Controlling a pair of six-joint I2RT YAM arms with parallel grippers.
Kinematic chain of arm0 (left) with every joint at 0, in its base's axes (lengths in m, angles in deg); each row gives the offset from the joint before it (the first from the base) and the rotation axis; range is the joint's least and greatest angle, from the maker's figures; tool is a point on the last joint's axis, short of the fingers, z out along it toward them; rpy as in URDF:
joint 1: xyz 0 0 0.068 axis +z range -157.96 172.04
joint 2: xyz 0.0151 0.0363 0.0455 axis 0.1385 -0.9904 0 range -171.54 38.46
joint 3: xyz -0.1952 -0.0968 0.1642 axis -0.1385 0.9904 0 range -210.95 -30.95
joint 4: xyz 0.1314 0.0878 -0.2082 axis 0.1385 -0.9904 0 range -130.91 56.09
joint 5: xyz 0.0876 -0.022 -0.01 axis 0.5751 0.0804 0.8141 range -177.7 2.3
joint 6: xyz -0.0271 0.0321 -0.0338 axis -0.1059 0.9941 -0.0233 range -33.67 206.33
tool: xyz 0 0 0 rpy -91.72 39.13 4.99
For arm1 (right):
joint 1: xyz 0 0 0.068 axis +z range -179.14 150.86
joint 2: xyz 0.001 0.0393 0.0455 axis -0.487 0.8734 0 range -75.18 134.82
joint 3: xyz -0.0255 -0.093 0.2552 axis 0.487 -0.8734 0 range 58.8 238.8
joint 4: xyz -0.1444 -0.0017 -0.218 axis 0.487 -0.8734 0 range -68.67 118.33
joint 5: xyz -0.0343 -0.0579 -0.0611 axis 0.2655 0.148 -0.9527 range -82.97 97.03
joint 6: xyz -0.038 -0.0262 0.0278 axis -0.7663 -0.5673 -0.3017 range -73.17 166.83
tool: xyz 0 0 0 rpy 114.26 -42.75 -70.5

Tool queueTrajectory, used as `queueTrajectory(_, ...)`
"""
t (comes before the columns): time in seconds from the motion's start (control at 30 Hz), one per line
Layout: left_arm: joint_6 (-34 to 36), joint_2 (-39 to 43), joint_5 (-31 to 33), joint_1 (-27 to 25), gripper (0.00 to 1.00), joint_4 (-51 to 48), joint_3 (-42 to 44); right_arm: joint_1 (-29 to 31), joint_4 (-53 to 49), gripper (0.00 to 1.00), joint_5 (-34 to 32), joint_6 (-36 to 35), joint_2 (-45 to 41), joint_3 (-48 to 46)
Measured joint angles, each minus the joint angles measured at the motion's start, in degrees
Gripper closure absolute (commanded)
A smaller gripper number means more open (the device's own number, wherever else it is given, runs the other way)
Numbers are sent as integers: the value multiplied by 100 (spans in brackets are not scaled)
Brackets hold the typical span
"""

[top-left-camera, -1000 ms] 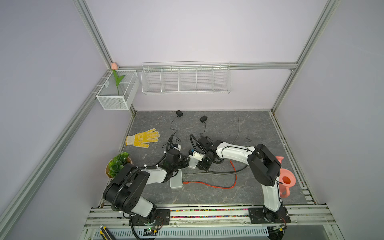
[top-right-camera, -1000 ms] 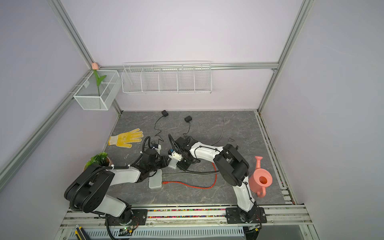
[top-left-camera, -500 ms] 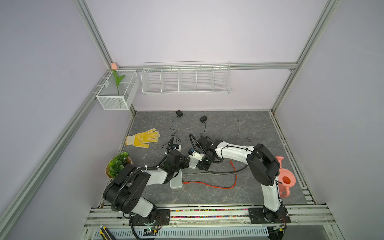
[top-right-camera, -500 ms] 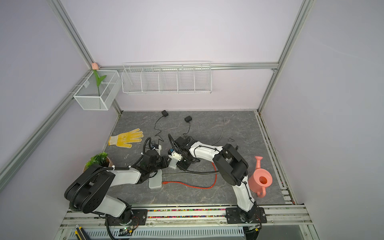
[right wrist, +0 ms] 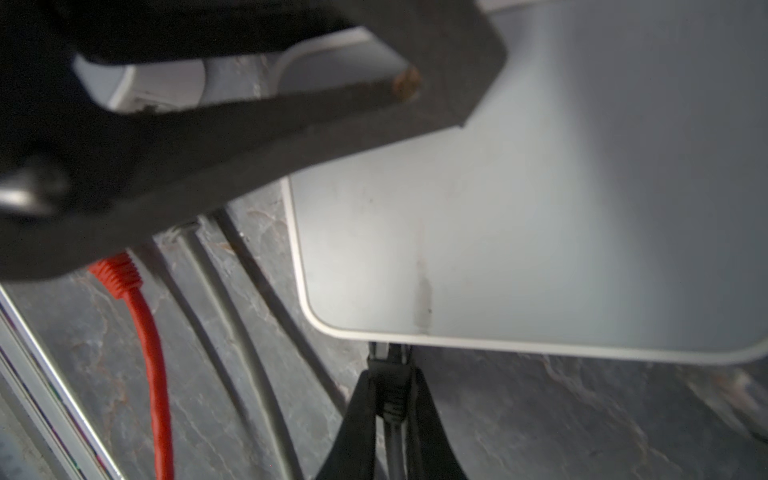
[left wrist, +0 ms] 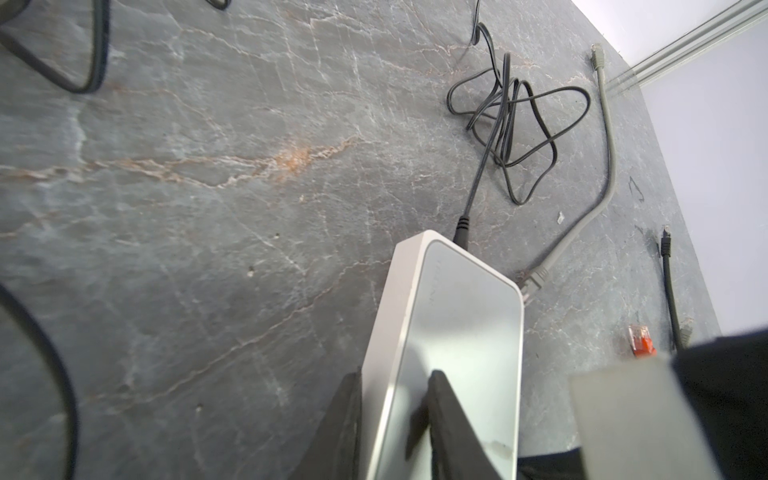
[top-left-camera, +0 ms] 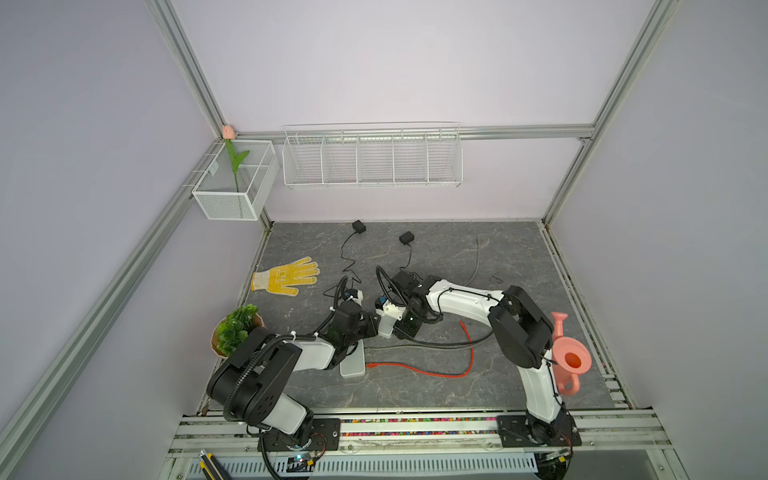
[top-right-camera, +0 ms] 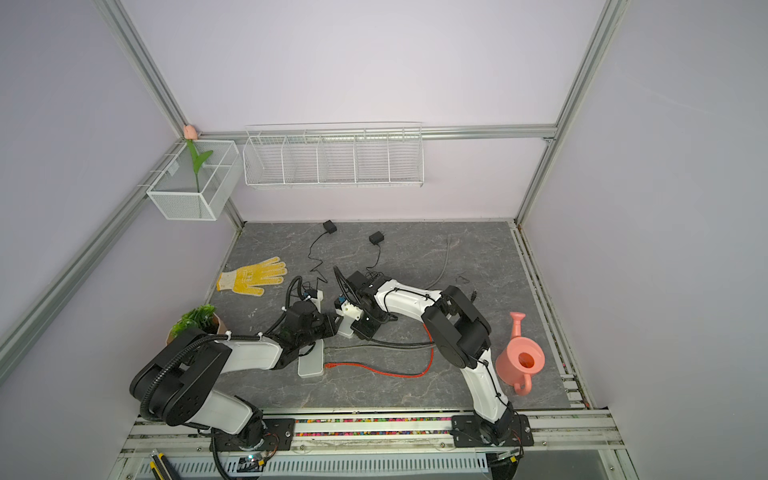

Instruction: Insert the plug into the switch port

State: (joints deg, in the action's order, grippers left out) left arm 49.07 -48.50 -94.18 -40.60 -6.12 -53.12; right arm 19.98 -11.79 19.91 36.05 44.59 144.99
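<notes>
I clamp the network switch (left wrist: 457,316) in the left gripper (left wrist: 395,382) (against sliding) while the right gripper (right wrist: 392,376) pinches the Ethernet plug (right wrist: 392,395).

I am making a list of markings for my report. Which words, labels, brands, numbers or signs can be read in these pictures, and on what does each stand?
No text here can be read with certainty.
Faint lettering on the top of the white switch: too faint to read.
Small tag on the mesh basket at the wall: too small to read.
</notes>
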Motion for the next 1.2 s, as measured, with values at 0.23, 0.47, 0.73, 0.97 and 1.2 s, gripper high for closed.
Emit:
queueTrajectory(0.23, 0, 374, 7, -61, 67, -796, -79, 37, 662, 60, 90, -245, -116, -269)
queueTrajectory(0.47, 94, 984, -398, 72, 64, -1963, -140, -24, 1327, 55, 142, -518, -894, -719)
queueTrajectory(0.73, 190, 2011, -219, 133, 60, -3110, -269, -699, 1480, 55, -269, -887, -1681, -619)
queueTrajectory(0.97, 291, 3329, 20, 146, 57, -3394, -267, -1110, 990, 57, -664, -1241, -901, -278)
queueTrajectory(1.2, 372, 3976, 13, 151, 57, -3504, -264, -1117, 649, 56, -750, -1502, -140, -76)
